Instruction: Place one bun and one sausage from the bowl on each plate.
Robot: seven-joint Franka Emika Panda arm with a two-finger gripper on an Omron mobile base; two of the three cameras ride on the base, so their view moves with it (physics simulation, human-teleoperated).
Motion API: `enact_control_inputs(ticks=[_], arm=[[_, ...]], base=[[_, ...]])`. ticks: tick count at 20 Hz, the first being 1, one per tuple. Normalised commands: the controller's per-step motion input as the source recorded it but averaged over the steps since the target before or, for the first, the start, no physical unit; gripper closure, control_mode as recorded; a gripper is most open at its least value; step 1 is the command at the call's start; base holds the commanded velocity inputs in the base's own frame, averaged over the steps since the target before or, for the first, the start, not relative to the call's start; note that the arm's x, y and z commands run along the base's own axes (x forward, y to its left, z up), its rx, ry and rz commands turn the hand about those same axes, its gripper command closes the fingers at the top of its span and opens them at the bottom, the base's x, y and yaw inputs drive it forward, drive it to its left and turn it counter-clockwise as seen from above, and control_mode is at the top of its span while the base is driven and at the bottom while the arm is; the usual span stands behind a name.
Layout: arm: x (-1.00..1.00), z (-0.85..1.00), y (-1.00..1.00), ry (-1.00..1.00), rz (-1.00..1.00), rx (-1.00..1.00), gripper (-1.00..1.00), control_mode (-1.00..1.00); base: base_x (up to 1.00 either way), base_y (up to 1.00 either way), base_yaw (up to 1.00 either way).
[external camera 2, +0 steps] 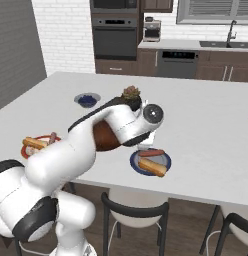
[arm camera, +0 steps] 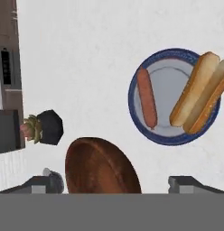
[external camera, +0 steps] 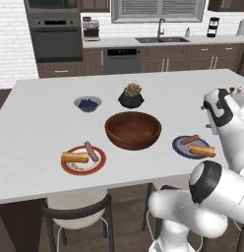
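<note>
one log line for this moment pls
gripper: open, above counter, holding nothing | wooden bowl: empty | blue plate: bun + sausage | red-rimmed plate: bun + sausage

A small grey bowl of blueberries is seen on the white island counter, left of centre in the left base view, with a black pot holding a succulent set near it, towards the middle. A built-in oven is shown at the upper left, a coffee machine just right of it, and a sink with a tap at the upper right. Dark-framed stools are tucked under the counter's edge along the bottom.
</note>
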Motion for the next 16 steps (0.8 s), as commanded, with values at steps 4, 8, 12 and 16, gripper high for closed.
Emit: enact_control_inputs(ticks=[4, 8, 12, 16], arm=[[-0.94, 1.0, 0.92, -0.53, 0.07, -0.23, -1.0, -1.0], [-0.88, 0.99, 1.0, -0.58, 0.07, -0.36, -1.0, -1.0], [-0.72, 0.76, 1.0, -0.7, 0.04, -0.44, -1.0, -1.0], [-0.56, 0.36, 0.74, -0.43, 0.11, -0.33, -1.0, -1.0]], base=[[0.0, 0.0, 0.0], [0.0, 0.0, 0.0], [0.0, 0.0, 0.0], [0.0, 0.0, 0.0]])
